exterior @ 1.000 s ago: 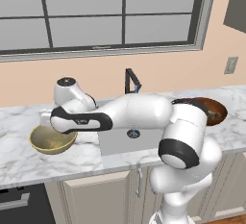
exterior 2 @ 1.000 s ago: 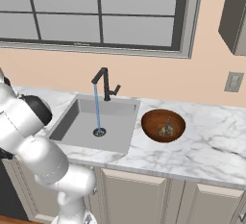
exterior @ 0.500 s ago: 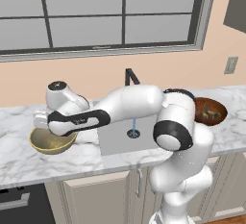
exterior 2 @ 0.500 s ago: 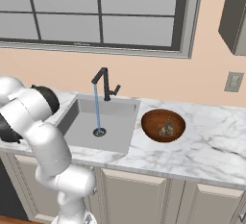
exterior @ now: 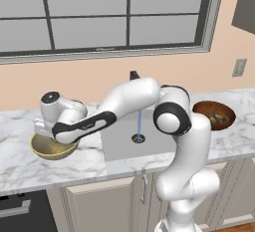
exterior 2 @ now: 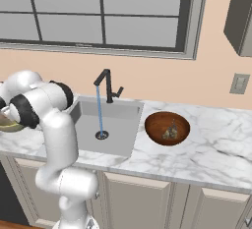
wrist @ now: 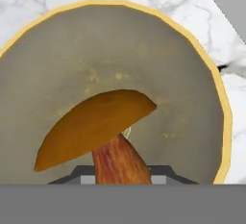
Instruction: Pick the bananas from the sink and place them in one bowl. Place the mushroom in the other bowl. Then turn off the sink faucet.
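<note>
Marble counter [exterior: 20,171]: gripper [wrist: 120,180] clenched on mushroom [wrist: 96,127] stem, poised right over yellow-olive bowl [wrist: 144,59], prob. for drop; bananas [exterior 2: 170,132] sat in brown bowl [exterior 2: 155,120].

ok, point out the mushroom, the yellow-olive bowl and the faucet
mushroom [wrist: 91,127], hand view, on its orange-brown cap
yellow-olive bowl [wrist: 67,59], hand view, bare inner wall
faucet [exterior 2: 105,83], right base view, upright post

We are reaching our white arm far out to the left, elbow raised, forearm sloping down, hand pointing downward over the yellow-olive bowl [exterior: 52,148]. Our tool [wrist: 120,177] is clamping the mushroom [wrist: 98,131] by its stem, cap facing the bowl's inside.
</note>
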Controlling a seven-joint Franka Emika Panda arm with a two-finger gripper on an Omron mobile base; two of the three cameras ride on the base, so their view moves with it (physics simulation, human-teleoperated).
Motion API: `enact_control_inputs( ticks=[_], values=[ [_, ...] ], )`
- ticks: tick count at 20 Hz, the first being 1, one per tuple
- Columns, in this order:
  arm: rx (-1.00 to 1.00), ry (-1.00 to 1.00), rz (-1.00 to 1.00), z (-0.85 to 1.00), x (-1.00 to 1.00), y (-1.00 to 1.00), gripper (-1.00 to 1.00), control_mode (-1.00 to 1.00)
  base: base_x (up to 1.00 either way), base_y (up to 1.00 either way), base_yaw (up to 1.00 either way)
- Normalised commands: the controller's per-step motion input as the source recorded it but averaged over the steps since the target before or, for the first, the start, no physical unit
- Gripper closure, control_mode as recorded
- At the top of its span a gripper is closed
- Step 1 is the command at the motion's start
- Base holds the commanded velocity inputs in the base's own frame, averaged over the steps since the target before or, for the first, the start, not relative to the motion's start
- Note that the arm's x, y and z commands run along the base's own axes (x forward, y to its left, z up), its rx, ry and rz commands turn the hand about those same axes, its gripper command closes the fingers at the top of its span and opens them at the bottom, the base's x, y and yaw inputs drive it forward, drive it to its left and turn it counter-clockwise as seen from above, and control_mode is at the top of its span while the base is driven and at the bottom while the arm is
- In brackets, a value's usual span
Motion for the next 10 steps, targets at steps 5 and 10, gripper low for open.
enact_control_inputs(
  ticks=[5, 10],
  values=[
    [-0.04, 0.02, -0.22, -0.14, 0.31, 0.08, -1.0, -1.0, 0.0, 0.0, 0.0],
    [-0.01, 0.01, -0.21, 0.0, 0.17, -0.09, -1.0, -1.0, 0.0, 0.0, 0.0]
  ],
)
